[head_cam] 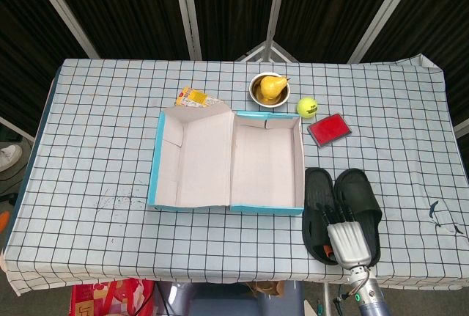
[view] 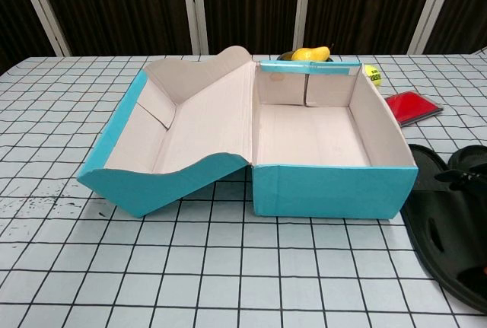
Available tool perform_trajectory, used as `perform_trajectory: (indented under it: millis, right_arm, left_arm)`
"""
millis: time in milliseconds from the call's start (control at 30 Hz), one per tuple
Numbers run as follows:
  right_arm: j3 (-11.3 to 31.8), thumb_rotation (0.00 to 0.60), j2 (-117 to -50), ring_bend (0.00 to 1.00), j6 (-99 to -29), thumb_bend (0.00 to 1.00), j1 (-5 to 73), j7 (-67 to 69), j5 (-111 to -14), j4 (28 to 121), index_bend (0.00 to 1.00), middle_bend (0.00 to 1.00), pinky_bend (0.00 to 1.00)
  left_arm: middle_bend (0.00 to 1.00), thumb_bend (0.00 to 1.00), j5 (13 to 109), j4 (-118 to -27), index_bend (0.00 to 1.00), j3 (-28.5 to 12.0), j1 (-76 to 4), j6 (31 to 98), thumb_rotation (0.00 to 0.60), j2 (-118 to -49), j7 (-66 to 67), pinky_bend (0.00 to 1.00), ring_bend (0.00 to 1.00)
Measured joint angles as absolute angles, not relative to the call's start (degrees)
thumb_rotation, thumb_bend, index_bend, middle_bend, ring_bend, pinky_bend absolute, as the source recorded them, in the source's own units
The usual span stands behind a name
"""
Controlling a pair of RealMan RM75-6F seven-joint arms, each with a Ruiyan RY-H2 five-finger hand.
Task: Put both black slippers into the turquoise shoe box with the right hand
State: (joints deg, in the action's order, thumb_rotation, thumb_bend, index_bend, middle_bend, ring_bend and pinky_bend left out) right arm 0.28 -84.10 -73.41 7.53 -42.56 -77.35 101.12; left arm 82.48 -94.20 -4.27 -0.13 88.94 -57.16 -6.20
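Observation:
Two black slippers lie side by side at the table's front right: the left slipper (head_cam: 318,193) and the right slipper (head_cam: 360,192). My right hand (head_cam: 349,240) is over their near ends with its fingers (head_cam: 335,217) stretched out flat along the gap between them, gripping nothing that I can see. The turquoise shoe box (head_cam: 267,209) stands open and empty just left of the slippers, its lid folded out to the left. In the chest view the box (view: 332,191) is at centre, one slipper (view: 445,240) is at the right edge, and dark fingertips (view: 457,178) show above it. My left hand is out of sight.
Behind the box are a bowl holding a pear (head_cam: 269,88), a tennis ball (head_cam: 306,105), a red case (head_cam: 329,129) and a yellow snack packet (head_cam: 194,97). The table's front edge runs just under the slippers.

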Motion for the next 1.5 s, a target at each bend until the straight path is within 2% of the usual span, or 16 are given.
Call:
perform_trajectory:
  millis: [233,400,533,700,933,1200,1333,1500]
  right_arm:
    - [0.3,0.600,-83.7,0.09,-73.6,0.28,8.1,-43.7,-76.7,102.1,0.31,0.36,0.00]
    - [0.2,0.600,-83.5,0.13,-74.4,0.28,8.4,-42.9,-77.8,102.1,0.46,0.41,0.00]
    - [0.3,0.600,-83.3,0.15,-75.3,0.28,8.5,-42.1,-78.6,102.1,0.52,0.43,0.00]
    - [0.3,0.600,-82.5,0.17,-75.5,0.28,8.7,-41.7,-78.4,102.6,0.56,0.45,0.00]
    - [0.6,0.600,-80.3,0.17,-76.9,0.28,8.5,-41.2,-78.5,104.0,0.56,0.45,0.00]
    - [1.6,0.600,-75.1,0.17,-78.8,0.28,8.4,-39.5,-79.4,109.2,0.56,0.45,0.00]
    - [3.9,0.600,-71.5,0.17,-79.8,0.28,8.8,-38.9,-78.9,112.5,0.56,0.45,0.00]
    - [9.8,0.600,-65.3,0.17,-79.4,0.28,11.2,-38.2,-75.3,117.4,0.56,0.45,0.00]
  left_arm:
    - [0.00,0.38,82.6,-94.2,0.03,-4.3,0.0,89.2,0.600,-57.1,-6.4,0.07,0.00]
    - [0.00,0.38,82.5,-94.2,0.03,-4.3,0.0,89.1,0.600,-57.1,-6.6,0.07,0.00]
    - [0.00,0.38,82.6,-94.2,0.03,-4.2,0.0,89.2,0.600,-57.0,-6.7,0.07,0.00]
    - [0.00,0.38,82.8,-94.2,0.03,-4.2,0.1,89.3,0.600,-57.0,-6.8,0.07,0.00]
    - [0.00,0.38,82.7,-94.1,0.03,-4.2,0.2,89.3,0.600,-56.9,-7.1,0.07,0.00]
    - [0.00,0.38,82.9,-94.3,0.03,-4.2,0.3,89.7,0.600,-56.7,-7.6,0.07,0.00]
    - [0.00,0.38,82.9,-94.3,0.03,-4.2,0.4,89.6,0.600,-56.7,-7.9,0.07,0.00]
    - [0.00,0.38,82.8,-94.2,0.03,-4.3,0.3,89.5,0.600,-56.5,-8.8,0.07,0.00]
